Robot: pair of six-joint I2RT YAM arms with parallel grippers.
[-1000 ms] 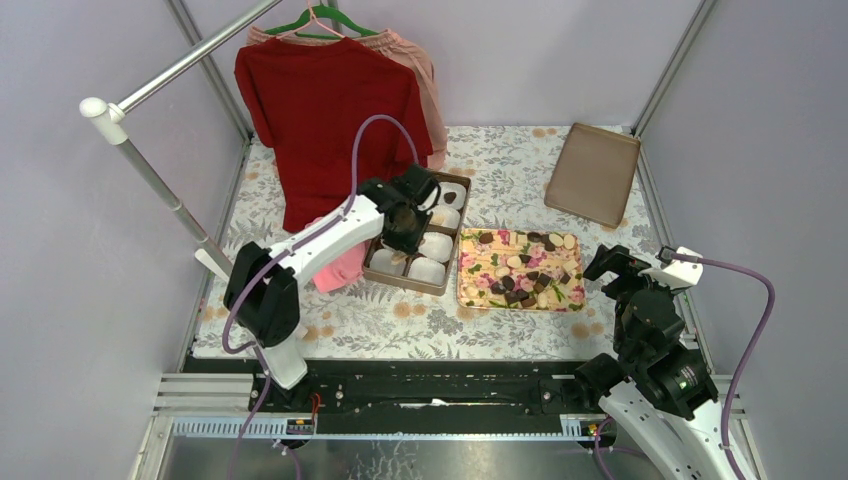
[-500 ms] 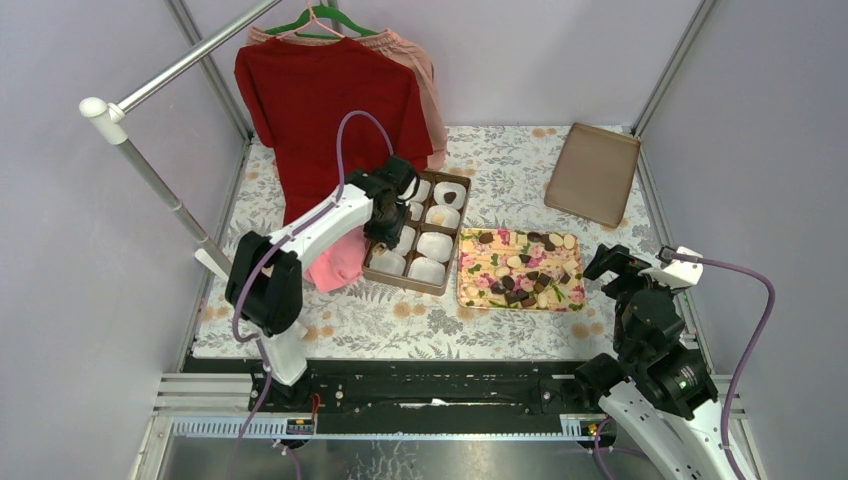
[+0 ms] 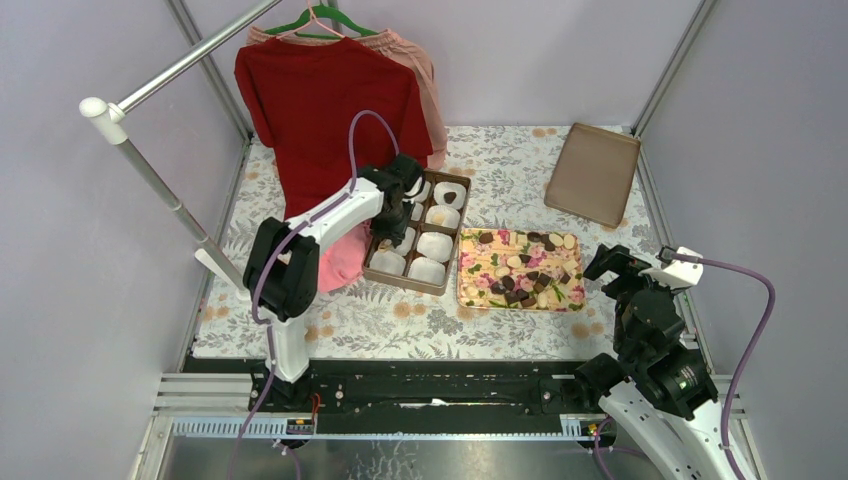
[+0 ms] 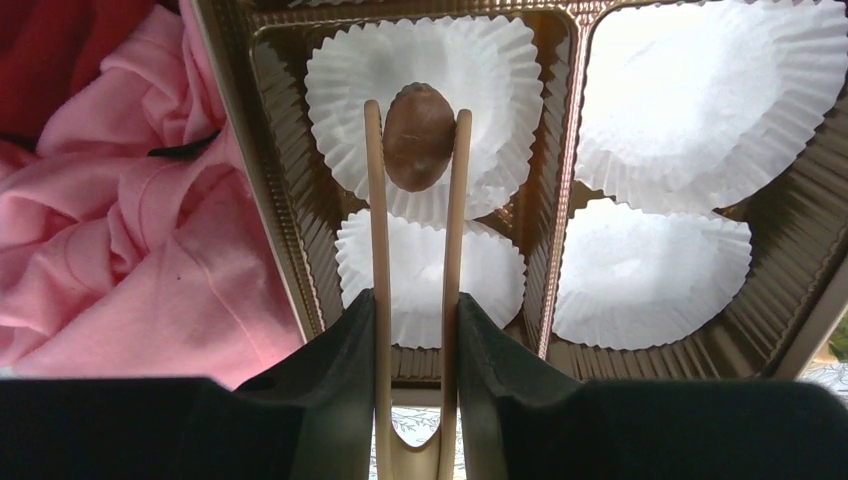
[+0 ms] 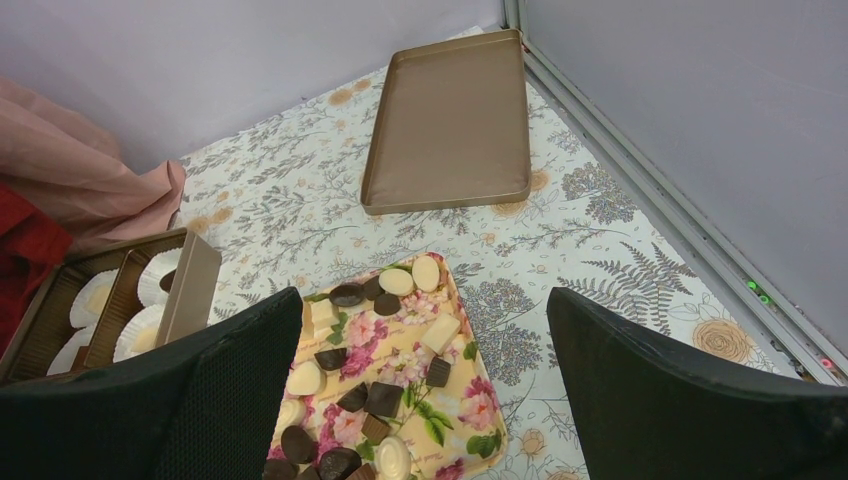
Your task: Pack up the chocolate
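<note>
Pink cloth (image 4: pixel 130 250) lies left of 1 gold box (image 4: pixel 250 200). The left gripper (image 4: pixel 415 330) squeezes wooden tongs (image 4: pixel 378 250), and these pinch 1 brown chocolate (image 4: pixel 419 137) above 1 of the 4 white paper cups (image 4: pixel 470 70) seen up close. If the tongs slip, it may roll and miss the cup. On the right, 1 flowered tray (image 3: pixel 480 285) holds more, and the right gripper (image 5: pixel 425 390) is spread wide.

Overhead cam, wrist cams low; all share box (image 5: pixel 192 290).

Brown chocolate (image 4: pixel 419 137), white paper cups (image 4: pixel 690 110), floral tray (image 5: pixel 475 390)
</note>
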